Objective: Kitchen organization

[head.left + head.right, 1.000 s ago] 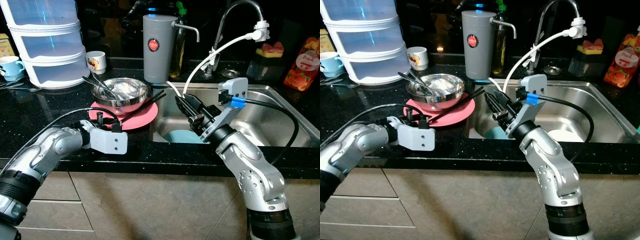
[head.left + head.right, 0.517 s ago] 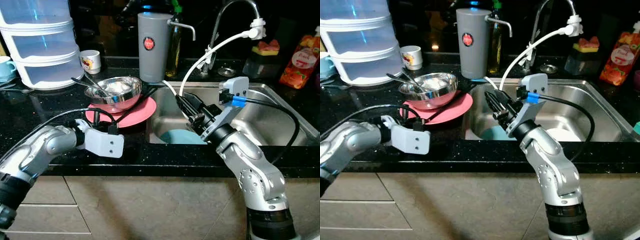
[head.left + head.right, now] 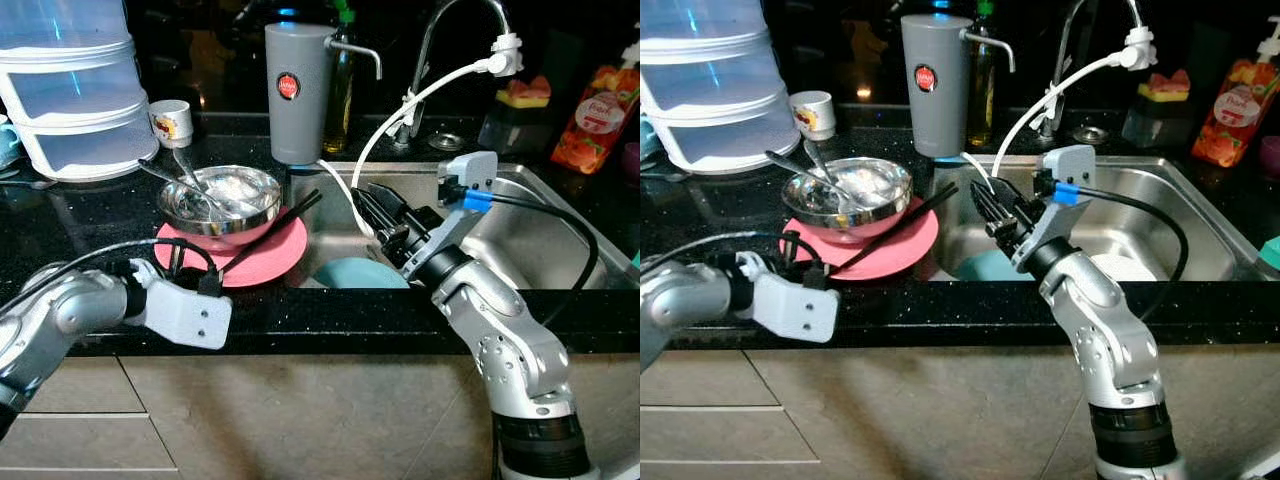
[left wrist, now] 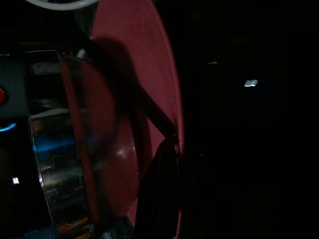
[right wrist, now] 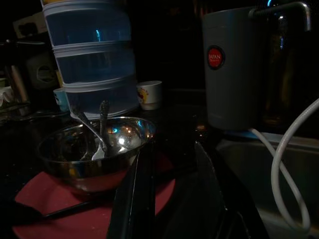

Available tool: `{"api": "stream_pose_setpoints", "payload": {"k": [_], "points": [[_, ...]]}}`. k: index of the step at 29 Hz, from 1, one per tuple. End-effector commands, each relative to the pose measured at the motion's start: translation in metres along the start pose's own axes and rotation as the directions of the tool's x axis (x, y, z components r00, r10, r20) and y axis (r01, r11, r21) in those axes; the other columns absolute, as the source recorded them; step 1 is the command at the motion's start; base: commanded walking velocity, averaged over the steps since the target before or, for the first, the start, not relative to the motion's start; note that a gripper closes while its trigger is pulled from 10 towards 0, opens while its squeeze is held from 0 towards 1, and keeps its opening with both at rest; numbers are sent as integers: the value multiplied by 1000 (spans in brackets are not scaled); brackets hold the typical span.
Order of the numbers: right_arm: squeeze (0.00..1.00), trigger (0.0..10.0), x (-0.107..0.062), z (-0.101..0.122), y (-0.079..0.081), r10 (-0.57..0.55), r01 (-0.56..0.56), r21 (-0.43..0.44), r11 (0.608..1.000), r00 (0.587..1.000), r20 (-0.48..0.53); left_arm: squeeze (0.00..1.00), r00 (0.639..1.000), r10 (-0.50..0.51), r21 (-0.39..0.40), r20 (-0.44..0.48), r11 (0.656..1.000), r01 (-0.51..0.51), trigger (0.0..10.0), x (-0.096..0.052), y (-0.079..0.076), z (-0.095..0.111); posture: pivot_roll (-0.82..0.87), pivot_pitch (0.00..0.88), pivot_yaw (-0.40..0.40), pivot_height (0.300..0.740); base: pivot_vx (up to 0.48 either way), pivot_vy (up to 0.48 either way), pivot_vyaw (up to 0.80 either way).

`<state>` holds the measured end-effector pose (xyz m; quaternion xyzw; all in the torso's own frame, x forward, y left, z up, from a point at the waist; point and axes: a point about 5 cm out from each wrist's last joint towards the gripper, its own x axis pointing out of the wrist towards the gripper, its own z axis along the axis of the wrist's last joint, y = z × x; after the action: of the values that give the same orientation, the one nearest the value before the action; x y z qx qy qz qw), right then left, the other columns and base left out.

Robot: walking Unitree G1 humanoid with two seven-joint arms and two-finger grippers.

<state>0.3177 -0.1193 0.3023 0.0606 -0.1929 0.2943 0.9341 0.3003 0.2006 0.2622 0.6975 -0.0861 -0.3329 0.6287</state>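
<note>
- The right claw (image 3: 378,212) hangs over the left part of the sink (image 3: 560,240). Its two black fingers (image 5: 142,194) are spread a moderate way apart, and they hold and touch nothing.
- The fingers point left toward the steel bowl (image 3: 222,197), which sits on the pink plate (image 3: 255,262) on the black worktop (image 3: 80,215), just left of the sink.
- Two spoons (image 3: 190,185) lean in the bowl. Black chopsticks (image 3: 272,232) lie across the plate's right side, with their far end out over the sink edge.
- A teal dish (image 3: 360,273) lies in the sink below the right claw.
- The left claw (image 4: 159,194) is at the near edge of the worktop, with its fingers over the plate's near rim. I cannot tell how far it is open.
- Since a second ago the left wrist has dropped back toward the near worktop edge. The right claw has kept its spread and its place over the sink. The whole view has shifted, so the camera has moved.
- Behind the bowl stand a grey jug (image 3: 296,92), a small cup (image 3: 170,122) and stacked clear tubs (image 3: 75,90).
</note>
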Motion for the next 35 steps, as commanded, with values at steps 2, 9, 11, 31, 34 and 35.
{"api": "stream_pose_setpoints", "payload": {"k": [2, 9, 11, 31, 34, 35], "points": [[0, 10000, 0, 0, 0, 0, 0, -11, 1000, 1000, 4, 0, 993, -117, -31, -13, 993, 117, 10000, -1, -18, 0, 153, 171, -47, 740, 0, 0, 0], [0, 10000, 1, 0, -1, 4, -4, -14, 1000, 1000, 3, 0, 994, -110, -52, 0, 993, 110, 10000, -8, -13, 12, 153, 165, -54, 740, 0, 0, 0], [0, 10000, 1, 0, -1, 6, -6, -13, 1000, 1000, 4, 0, 995, -101, -57, 14, 993, 102, 10000, -9, -8, 18, 153, 165, -54, 740, 0, 0, 0], [0, 10000, -2, -4, 1, 63, -65, -36, 997, 997, -45, 0, 977, -39, -313, 212, 944, 106, 10000, -20, 14, 48, 149, 159, -52, 740, 0, 0, 0], [0, 10000, -11, -17, 7, 156, -171, -72, 983, 973, -171, 0, 970, 30, -394, 240, 917, 69, 10000, -22, 28, 49, 144, 158, -53, 740, 0, 0, 0], [0, 10000, -12, -19, 7, 161, -178, -75, 981, 969, -189, 0, 972, 57, -418, 230, 907, 45, 10000, -22, 33, 47, 139, 159, -55, 740, 0, 0, 0]]}}
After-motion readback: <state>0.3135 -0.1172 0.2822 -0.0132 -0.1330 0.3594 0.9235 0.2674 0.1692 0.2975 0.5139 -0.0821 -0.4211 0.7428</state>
